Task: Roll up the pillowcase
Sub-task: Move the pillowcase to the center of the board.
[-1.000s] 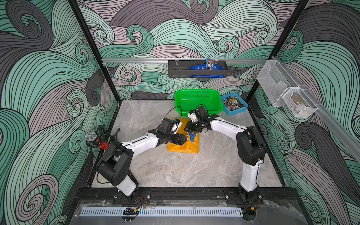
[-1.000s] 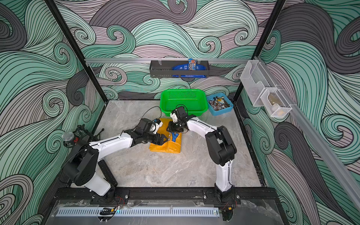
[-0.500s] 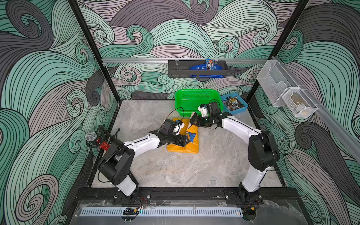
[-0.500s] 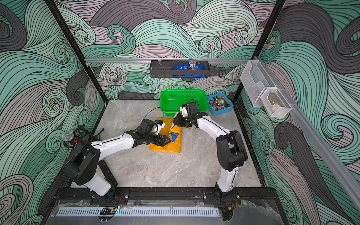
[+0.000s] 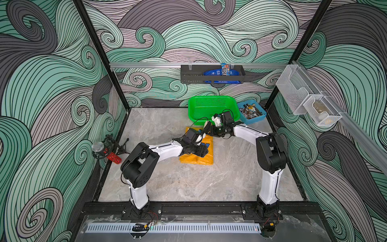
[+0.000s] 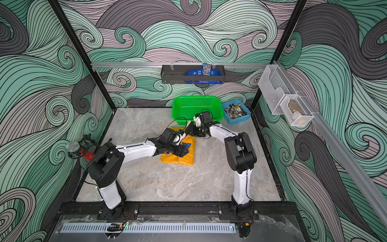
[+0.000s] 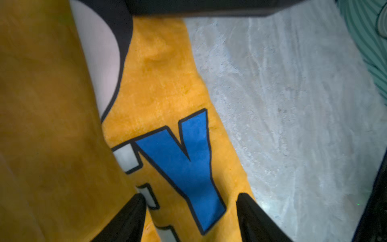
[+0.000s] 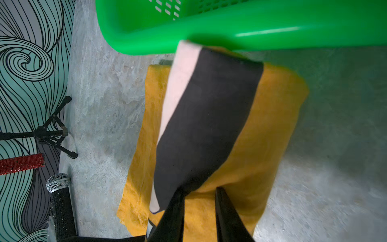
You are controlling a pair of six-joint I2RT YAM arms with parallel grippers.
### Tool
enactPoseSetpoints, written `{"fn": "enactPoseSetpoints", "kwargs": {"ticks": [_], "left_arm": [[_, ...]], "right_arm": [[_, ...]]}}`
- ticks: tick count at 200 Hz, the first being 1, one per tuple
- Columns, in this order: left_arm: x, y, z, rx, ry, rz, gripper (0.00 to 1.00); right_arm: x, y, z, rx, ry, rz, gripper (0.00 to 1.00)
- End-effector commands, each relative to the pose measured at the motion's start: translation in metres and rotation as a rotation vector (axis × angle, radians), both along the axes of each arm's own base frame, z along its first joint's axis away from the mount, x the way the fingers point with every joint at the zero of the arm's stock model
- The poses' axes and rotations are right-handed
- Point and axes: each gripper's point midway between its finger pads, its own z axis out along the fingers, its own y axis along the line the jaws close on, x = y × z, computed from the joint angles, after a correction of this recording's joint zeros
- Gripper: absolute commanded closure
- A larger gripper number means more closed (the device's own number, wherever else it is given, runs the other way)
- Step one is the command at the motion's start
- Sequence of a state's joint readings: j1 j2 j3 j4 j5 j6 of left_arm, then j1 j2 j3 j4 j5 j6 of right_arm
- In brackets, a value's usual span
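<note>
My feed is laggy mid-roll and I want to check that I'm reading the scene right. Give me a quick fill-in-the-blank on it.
1. The basket behind the pillowcase is ____.
2. Under the left gripper, the pillowcase shows a blue letter: ____.
3. The bin of small parts beside the basket is ____.
4. The microphone stands on the robot's ____ side.
Missing words: green; Y; blue; left.
</note>
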State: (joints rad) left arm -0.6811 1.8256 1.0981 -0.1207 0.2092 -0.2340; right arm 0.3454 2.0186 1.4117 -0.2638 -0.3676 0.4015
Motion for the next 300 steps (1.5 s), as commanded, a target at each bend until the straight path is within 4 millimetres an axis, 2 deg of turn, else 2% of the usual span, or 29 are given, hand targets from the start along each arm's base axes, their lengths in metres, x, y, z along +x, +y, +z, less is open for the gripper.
{"fn": "enactPoseSetpoints", "kwargs": {"ticks": [1, 72, 115, 148, 200, 216, 234, 253, 277, 300], "left_arm": [[0.001, 0.014, -0.014, 0.093, -0.008, 0.009, 0.3], [-0.029, 0.039, -0.043, 0.153, 0.058, 0.012, 0.33], [-0.051, 0.046, -0.041, 0.124, 0.105, 0.007, 0.34], [-0.072, 0.032, -0.03, 0.043, 0.159, -0.006, 0.35], [-0.112, 0.009, -0.012, -0.042, 0.214, -0.018, 0.35], [-0.119, 0.004, -0.001, -0.065, 0.212, -0.026, 0.35], [-0.116, 0.003, 0.013, -0.071, 0.18, -0.026, 0.35], [-0.103, 0.002, 0.033, -0.053, 0.117, -0.026, 0.35], [-0.093, -0.01, 0.054, -0.079, 0.074, -0.057, 0.35], [-0.096, -0.028, 0.062, -0.165, 0.064, -0.13, 0.35]], "right_arm": [[0.012, 0.018, 0.009, 0.052, -0.056, 0.028, 0.71], [0.0, 0.035, -0.031, 0.029, -0.042, 0.061, 0.71], [-0.022, 0.035, -0.05, 0.015, -0.005, 0.077, 0.71], [-0.05, 0.033, -0.06, -0.002, 0.033, 0.091, 0.71], [-0.08, 0.018, -0.045, 0.006, 0.051, 0.068, 0.71], [-0.084, 0.019, -0.032, 0.027, 0.035, 0.068, 0.71], [-0.075, 0.022, -0.011, 0.048, -0.012, 0.065, 0.7], [-0.063, 0.03, 0.004, 0.088, -0.035, 0.072, 0.69], [-0.049, 0.039, 0.008, 0.105, -0.051, 0.079, 0.69], [-0.034, 0.045, 0.005, 0.107, -0.066, 0.078, 0.71]]}}
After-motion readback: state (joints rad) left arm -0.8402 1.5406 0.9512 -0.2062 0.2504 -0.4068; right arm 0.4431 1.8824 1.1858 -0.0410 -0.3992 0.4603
